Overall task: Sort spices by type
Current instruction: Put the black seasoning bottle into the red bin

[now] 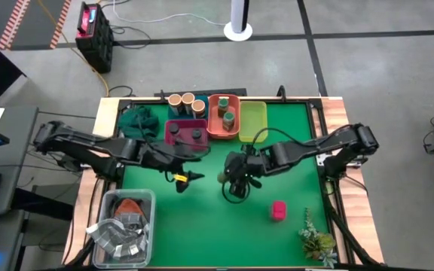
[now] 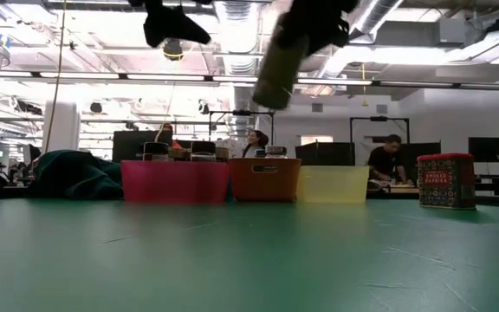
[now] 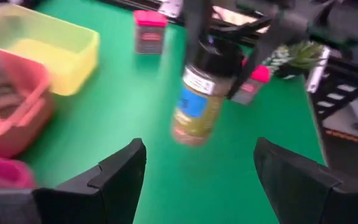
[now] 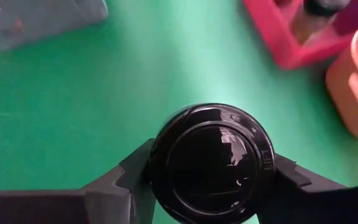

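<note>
A spice jar (image 3: pixel 196 106) with a black cap, a blue label and tan-olive contents hangs above the green mat at mid table, held by my right gripper (image 1: pixel 236 183). In the low view the jar (image 2: pixel 275 69) is tilted and well off the table. My left gripper (image 3: pixel 197 174) is open, hovers just to the left of the jar (image 1: pixel 189 178) and touches nothing. Two dark-topped jars stand in the magenta tray (image 1: pixel 187 134), green-topped ones in the orange tray (image 1: pixel 223 117), and tan-topped jars (image 1: pixel 181 101) stand behind them. A pink box (image 1: pixel 279 210) stands on the mat toward the near right. My right gripper pinches the jar's black cap (image 4: pixel 210 158) between its two fingers, one finger (image 4: pixel 132 177) on either side of the round cap. The fingers come from above, pointing down. The jar is lifted clear of the table and hangs tilted below them.
The yellow-green tray (image 1: pixel 252 120) sits right of the orange one at the far edge. A dark green cloth (image 1: pixel 138 120) lies far left, a clear tub (image 1: pixel 123 222) of grey packets near left, a small plant (image 1: pixel 316 239) near right. A second pink box (image 3: pixel 149 31) stands nearby.
</note>
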